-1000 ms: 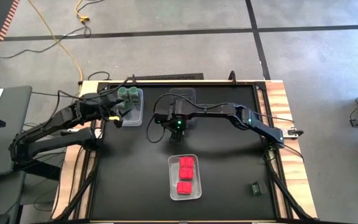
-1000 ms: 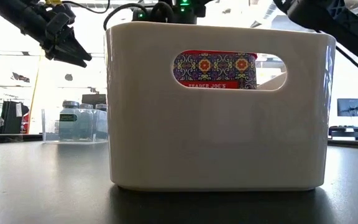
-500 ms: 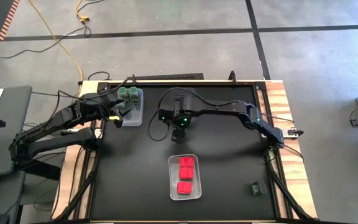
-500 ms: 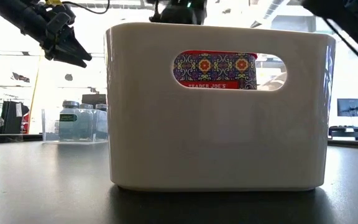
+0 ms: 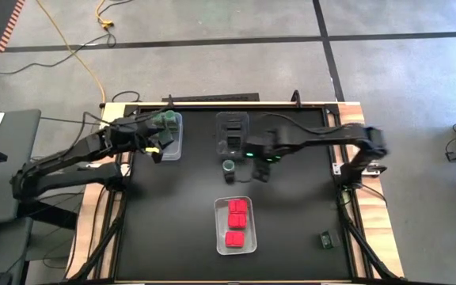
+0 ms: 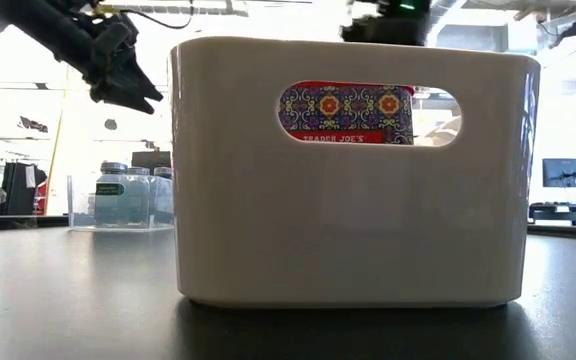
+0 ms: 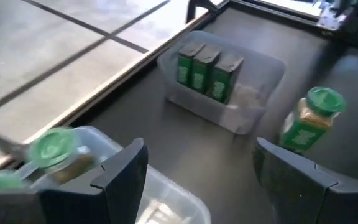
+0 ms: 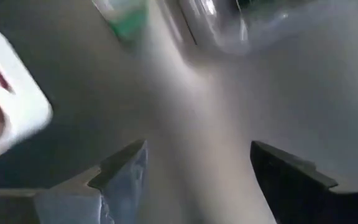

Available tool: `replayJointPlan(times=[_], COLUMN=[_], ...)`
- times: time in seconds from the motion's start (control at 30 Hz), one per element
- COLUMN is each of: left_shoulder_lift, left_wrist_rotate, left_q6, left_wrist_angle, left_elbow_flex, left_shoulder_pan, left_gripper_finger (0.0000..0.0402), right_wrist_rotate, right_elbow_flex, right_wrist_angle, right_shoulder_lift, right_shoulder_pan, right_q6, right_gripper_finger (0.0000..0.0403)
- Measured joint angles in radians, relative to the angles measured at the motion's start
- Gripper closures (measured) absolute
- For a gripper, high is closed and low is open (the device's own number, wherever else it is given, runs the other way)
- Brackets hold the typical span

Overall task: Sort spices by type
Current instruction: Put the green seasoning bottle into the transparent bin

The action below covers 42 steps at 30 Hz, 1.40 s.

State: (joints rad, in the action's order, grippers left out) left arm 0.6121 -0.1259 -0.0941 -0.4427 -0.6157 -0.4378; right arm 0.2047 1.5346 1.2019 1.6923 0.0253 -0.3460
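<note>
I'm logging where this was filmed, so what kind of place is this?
Probably a robotics lab or workshop: a wood-edged black table stands on bare concrete floor with a yellow cable trailing across it, and the low view shows monitors in the bright room behind.

The right claw (image 5: 266,176) has swung to the right, away from the middle of the surface (image 5: 291,214), and its arm now bends back toward the right edge instead of stretching across. Where it hovered a second ago, a round green-lidded jar (image 5: 228,167) now stands alone on the surface, just near of the clear bin (image 5: 232,120) that holds the dark boxes (image 7: 209,73); the claw is beside it to the right, empty, with its fingers spread. The left claw (image 5: 153,149) has shifted slightly toward the right, over the near edge of the bin of jars (image 5: 172,146); in the low view it sits closer to the white bin (image 6: 348,170) than before.
</note>
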Motion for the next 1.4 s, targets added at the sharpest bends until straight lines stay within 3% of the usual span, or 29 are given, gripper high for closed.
replayJointPlan(times=[0.17, 0.3, 0.4, 0.5, 0.6, 0.97, 1.2, 1.4], left_shoulder_lift=[0.133, 0.274, 0.386, 0.49, 0.576, 0.818, 1.001, 1.078], left_wrist_rotate=[-0.007, -0.103, -0.169, -0.188, -0.189, -0.187, -0.173, -0.11], left_q6=[-0.052, -0.06, -0.073, -0.096, -0.086, 0.044, -0.044, -0.135], left_wrist_angle=[0.086, 0.121, 0.121, 0.122, 0.117, 0.125, 0.116, 0.104], left_elbow_flex=[-0.039, -0.111, -0.189, -0.269, -0.335, -0.525, -0.641, -0.667], left_shoulder_pan=[0.09, 0.189, 0.252, 0.294, 0.329, 0.458, 0.473, 0.469], left_gripper_finger=[0.0127, 0.0127, 0.0127, 0.0127, 0.0127, 0.0127, 0.0127, 0.0127], right_wrist_rotate=[0.002, 0.006, 0.04, 0.127, 0.145, 0.104, 0.109, 0.109], right_elbow_flex=[-0.35, -0.557, -0.678, -0.799, -0.884, -0.946, -0.946, -0.946], right_wrist_angle=[-0.146, -0.303, -0.408, -0.508, -0.555, -0.394, -0.395, -0.395], right_shoulder_lift=[-0.299, -0.514, -0.647, -0.753, -0.826, -0.888, -0.889, -0.889], right_shoulder_pan=[-0.021, -0.054, -0.079, -0.111, -0.125, -0.117, -0.116, -0.116], right_q6=[-0.21, -0.318, -0.367, -0.378, -0.355, -0.387, -0.361, -0.353], right_gripper_finger=[0.009, 0.009, 0.009, 0.009, 0.009, 0.009, 0.009, 0.009])
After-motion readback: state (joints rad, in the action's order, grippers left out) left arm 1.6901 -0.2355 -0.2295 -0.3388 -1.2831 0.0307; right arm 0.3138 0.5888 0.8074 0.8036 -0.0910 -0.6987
